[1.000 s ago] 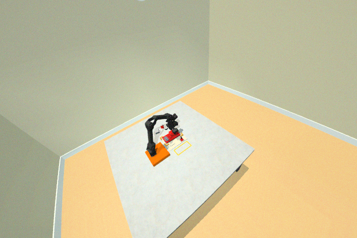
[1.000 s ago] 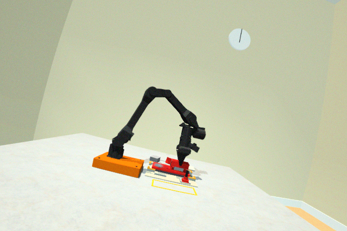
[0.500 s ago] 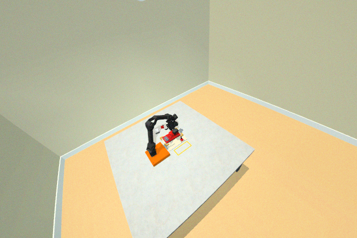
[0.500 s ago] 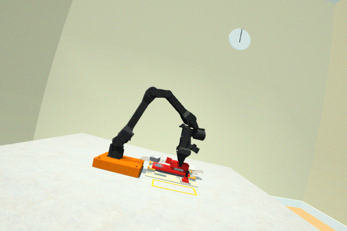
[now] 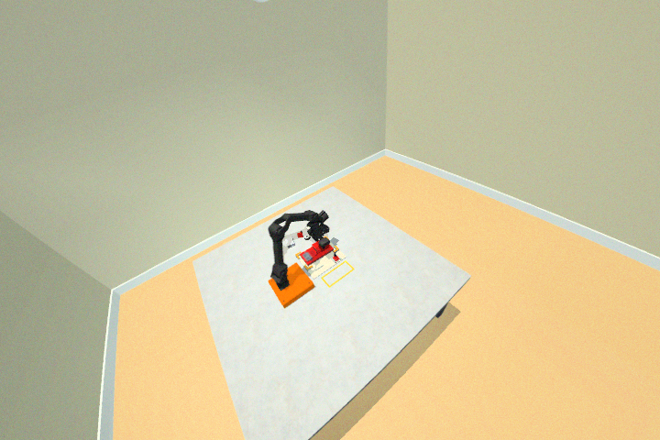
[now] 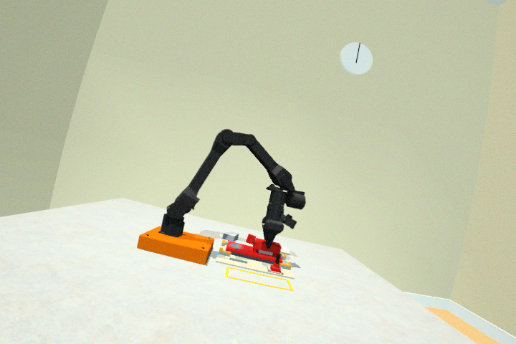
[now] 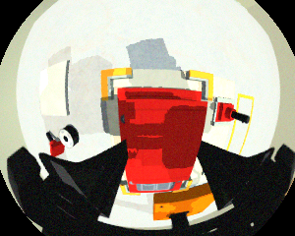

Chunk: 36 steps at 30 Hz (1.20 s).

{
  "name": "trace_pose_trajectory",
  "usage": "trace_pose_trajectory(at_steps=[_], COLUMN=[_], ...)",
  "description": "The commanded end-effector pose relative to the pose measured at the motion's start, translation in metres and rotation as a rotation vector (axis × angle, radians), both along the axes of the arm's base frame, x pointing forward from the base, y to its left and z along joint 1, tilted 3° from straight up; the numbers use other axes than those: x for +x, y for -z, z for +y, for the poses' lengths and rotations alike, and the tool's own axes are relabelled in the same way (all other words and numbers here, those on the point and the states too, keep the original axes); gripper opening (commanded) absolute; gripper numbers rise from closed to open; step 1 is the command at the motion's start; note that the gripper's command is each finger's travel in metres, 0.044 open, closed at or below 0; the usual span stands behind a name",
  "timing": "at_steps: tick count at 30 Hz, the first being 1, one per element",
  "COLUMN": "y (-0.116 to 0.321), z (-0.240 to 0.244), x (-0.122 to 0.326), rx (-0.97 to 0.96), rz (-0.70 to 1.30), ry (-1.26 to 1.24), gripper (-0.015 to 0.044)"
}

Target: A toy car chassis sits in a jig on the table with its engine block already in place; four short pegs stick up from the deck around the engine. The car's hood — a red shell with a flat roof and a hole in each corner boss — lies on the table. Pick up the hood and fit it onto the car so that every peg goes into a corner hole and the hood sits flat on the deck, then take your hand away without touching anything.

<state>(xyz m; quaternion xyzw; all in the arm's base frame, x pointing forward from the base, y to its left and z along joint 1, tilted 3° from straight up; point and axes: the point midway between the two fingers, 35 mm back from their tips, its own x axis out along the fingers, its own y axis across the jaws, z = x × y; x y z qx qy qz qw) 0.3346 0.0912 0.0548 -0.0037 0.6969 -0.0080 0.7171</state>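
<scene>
One black robot arm (image 5: 277, 254) (image 6: 203, 166) stands on one orange base (image 5: 289, 298) (image 6: 173, 250) atop one pale table (image 5: 341, 332) (image 6: 84, 284). Also pictured: one yellow rectangular outline (image 5: 325, 282) (image 6: 259, 281) (image 7: 246, 95) on the tabletop, two black gripper fingers, and one round clock (image 6: 350, 59) on a wall.

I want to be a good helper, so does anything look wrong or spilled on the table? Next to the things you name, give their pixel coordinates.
Nothing stands out as spilled or broken. The claw (image 6: 269, 246) (image 7: 163, 144) is shut on the red hood (image 7: 157, 140), over the toy car. I can't tell whether it sits straight on its pegs.
</scene>
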Motion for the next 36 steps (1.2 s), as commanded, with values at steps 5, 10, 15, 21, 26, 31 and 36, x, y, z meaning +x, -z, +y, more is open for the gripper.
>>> trace_pose_trajectory(at_steps=[5, 10, 15, 21, 26, 31, 36], y=[-0.0019, -0.0039, -0.0058, -0.0051, -0.0042, -0.0035, -0.0031], z=[-0.0004, -0.0005, -0.0005, -0.0008, -0.0012, -0.0015, -0.0015], x=[0.0001, 0.0001, 0.0001, 0.0000, -0.0001, -0.0003, -0.0003], rx=[-0.003, -0.002, -0.002, 0.002, 0.008, 0.012, 0.012], rz=[-0.001, -0.001, -0.001, 0.000, 0.001, 0.002, 0.002], ry=[0.004, 0.003, 0.003, 0.004, 0.006, 0.007, 0.007], gripper=[0.0000, 0.0000, 0.0000, 0.0000, 0.0000, 0.0000, 0.0000])
